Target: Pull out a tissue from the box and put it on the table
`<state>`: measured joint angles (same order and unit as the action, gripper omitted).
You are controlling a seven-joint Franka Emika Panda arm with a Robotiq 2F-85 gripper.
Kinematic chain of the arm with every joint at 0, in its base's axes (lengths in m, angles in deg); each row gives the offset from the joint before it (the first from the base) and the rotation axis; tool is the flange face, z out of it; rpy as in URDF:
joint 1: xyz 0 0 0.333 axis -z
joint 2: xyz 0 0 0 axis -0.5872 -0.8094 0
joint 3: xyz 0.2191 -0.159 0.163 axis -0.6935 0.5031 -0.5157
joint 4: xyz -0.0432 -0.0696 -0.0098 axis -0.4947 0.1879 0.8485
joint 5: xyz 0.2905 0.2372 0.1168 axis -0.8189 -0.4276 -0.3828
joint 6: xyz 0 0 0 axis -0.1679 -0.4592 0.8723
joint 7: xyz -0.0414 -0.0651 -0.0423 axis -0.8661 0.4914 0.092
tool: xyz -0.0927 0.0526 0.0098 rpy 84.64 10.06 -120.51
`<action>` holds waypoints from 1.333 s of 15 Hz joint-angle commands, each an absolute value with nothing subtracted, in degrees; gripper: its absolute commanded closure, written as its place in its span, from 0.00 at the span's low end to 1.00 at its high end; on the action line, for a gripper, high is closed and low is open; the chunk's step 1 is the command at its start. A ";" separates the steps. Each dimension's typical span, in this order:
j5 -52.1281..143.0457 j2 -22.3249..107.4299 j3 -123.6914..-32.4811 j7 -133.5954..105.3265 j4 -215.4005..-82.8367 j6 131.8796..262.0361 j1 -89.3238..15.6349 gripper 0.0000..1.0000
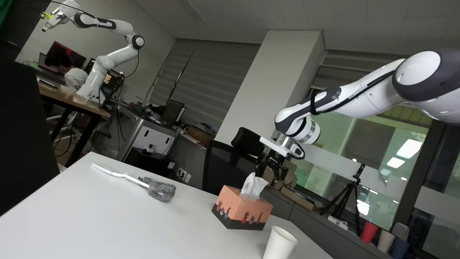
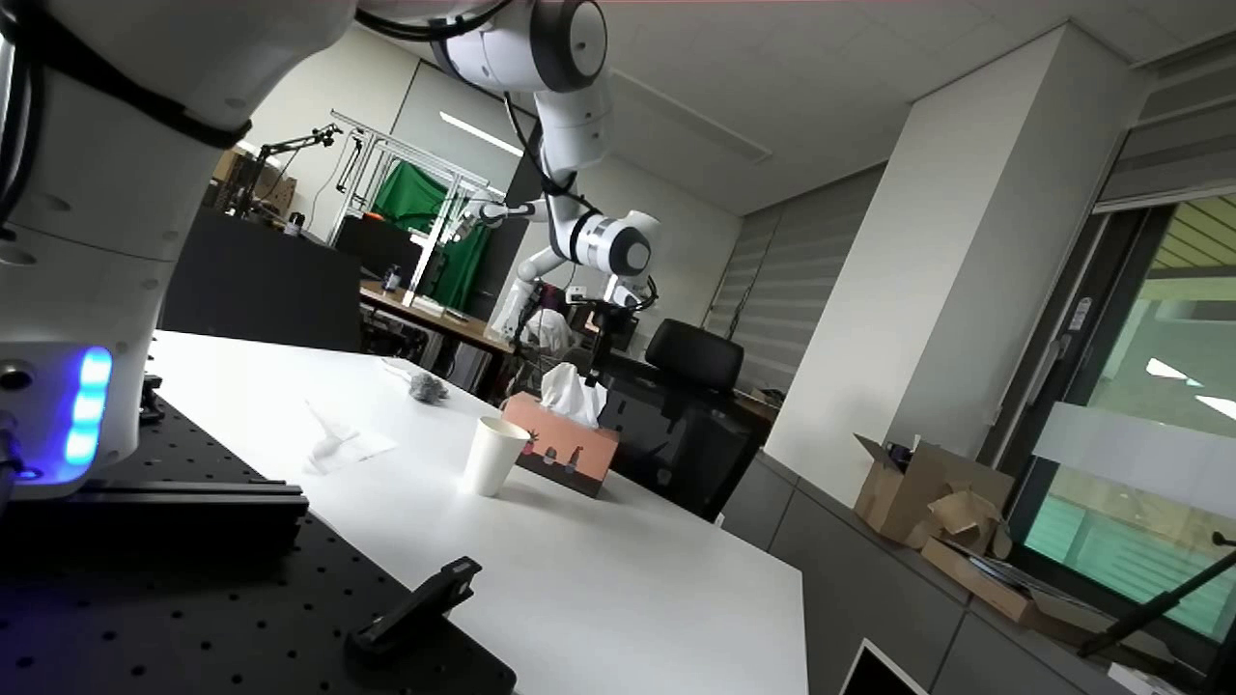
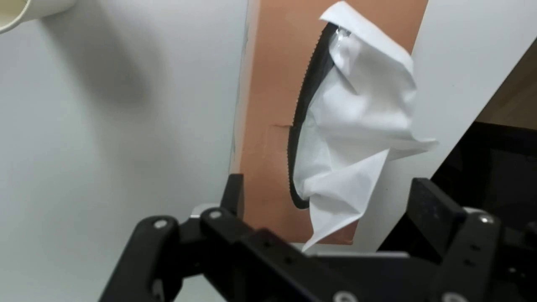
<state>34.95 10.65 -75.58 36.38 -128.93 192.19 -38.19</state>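
Wrist view: end effector [image 3: 329,200] jaws apart, nothing held, tissue [image 3: 361,121] sticking up from the box [image 3: 268,84], likely light, soft, tear-prone, so pinch its crumpled middle gently; in both exterior views, box on table [image 2: 618,598], far side of cup [image 2: 491,458].

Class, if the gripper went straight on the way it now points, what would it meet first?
Probably the tissue sticking out of the box: the wrist view shows it ahead, between the open jaws of the gripper. Depth is unclear, so a jaw might touch the box first.
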 commanded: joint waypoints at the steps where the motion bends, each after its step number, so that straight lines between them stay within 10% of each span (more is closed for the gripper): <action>1: 33.42 8.86 -76.06 39.08 -126.18 191.18 -38.07 0.00; 4: 33.33 8.16 -76.10 39.35 -126.13 190.72 -38.29 0.00; 5: 33.31 8.02 -75.99 39.71 -126.23 190.97 -38.45 0.25; 16: 33.83 7.34 -75.29 43.02 -126.60 192.57 -39.08 0.96; 20: 33.98 7.38 -75.11 43.51 -126.62 192.39 -39.06 1.00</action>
<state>33.66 8.16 -75.73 40.87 -128.59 193.21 -38.75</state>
